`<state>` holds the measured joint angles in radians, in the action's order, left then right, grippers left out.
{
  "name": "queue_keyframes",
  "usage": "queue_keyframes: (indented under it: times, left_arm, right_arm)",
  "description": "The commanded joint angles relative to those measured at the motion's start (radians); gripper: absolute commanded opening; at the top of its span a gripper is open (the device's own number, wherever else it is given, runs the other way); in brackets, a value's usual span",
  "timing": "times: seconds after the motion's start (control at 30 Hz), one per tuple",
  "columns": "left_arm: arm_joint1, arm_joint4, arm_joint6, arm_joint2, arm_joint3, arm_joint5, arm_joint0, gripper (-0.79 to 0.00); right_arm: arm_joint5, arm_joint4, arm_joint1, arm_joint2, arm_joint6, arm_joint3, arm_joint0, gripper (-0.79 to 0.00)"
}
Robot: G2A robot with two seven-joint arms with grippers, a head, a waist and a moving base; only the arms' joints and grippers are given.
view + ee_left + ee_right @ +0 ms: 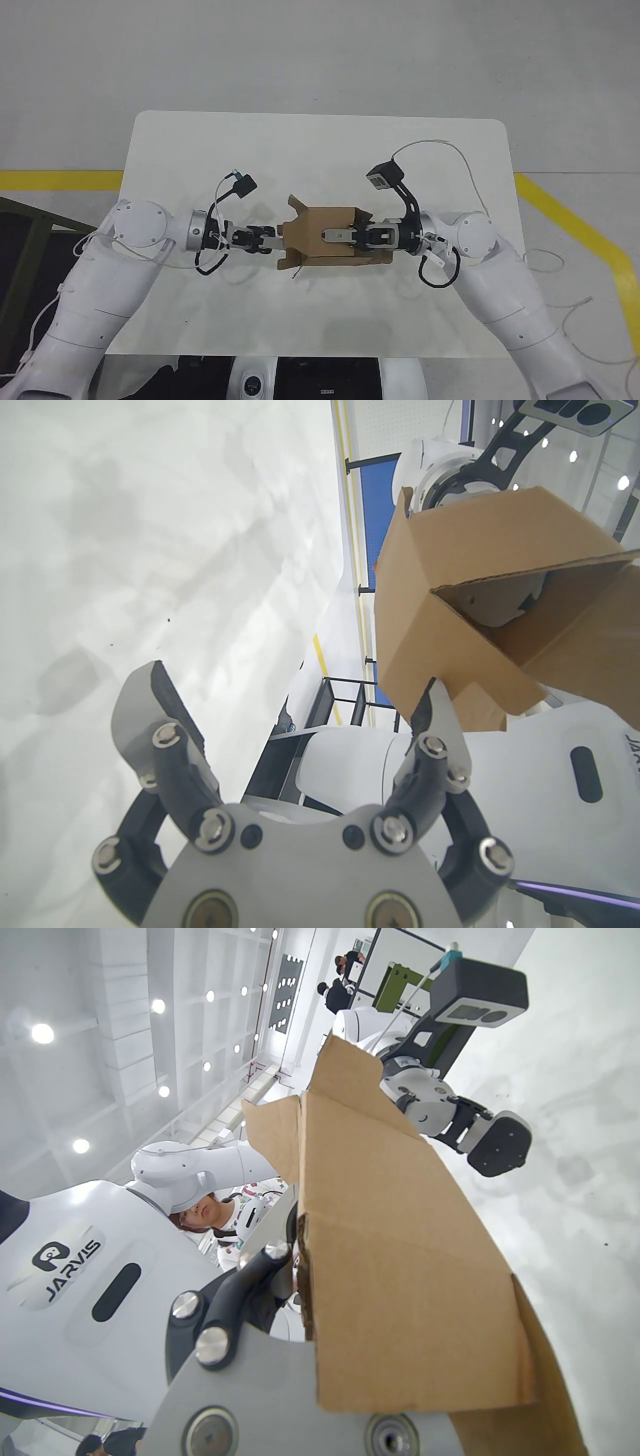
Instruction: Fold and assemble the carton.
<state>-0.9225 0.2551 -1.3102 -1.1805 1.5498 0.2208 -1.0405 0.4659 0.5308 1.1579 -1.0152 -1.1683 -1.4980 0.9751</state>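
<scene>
Top view: one carton (330,235) sits over the middle of the white table (200,150), between the two arms. It does not rest on the surface but is held well above it.

Right gripper (345,237): clamped on a wall of the carton, with one finger laid along the outside of the panel and the other evidently inside. Left gripper (295,690): jaws wide, holding nothing. One fingertip (434,700) is at the carton's open end, touching or all but touching one of its flaps (480,712).

Step in hand, as judged: turning in the flaps at the end facing the left gripper.

Recommended practice:
- The right gripper should hold the body square and firm as an anchor.
- The left gripper should press each flap close to its crease, not at the free corner, so the board folds rather than buckles.
- The push should run along the carton's length, so the carton is not twisted out of the right grip.
- Fold the smaller flaps first, then the larger.

Count: carton, one; grippers, two; table, one; flaps seen splayed at the open end, at least two, with the rest hidden.
</scene>
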Motion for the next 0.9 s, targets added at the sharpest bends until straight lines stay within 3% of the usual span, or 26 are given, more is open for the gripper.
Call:
queue_keyframes:
  times: [0.0,0.87]
  left_arm:
    - [-0.001,0.003,0.002,0.005,-0.001,0.000,0.006,0.000]
    - [-0.008,0.036,0.015,0.041,-0.036,0.000,0.051,0.000]
  right_arm:
    - [0.001,0.001,0.002,0.005,0.002,0.001,-0.003,-0.785]
    - [0.014,0.027,0.018,0.047,-0.033,0.013,-0.021,-0.785]
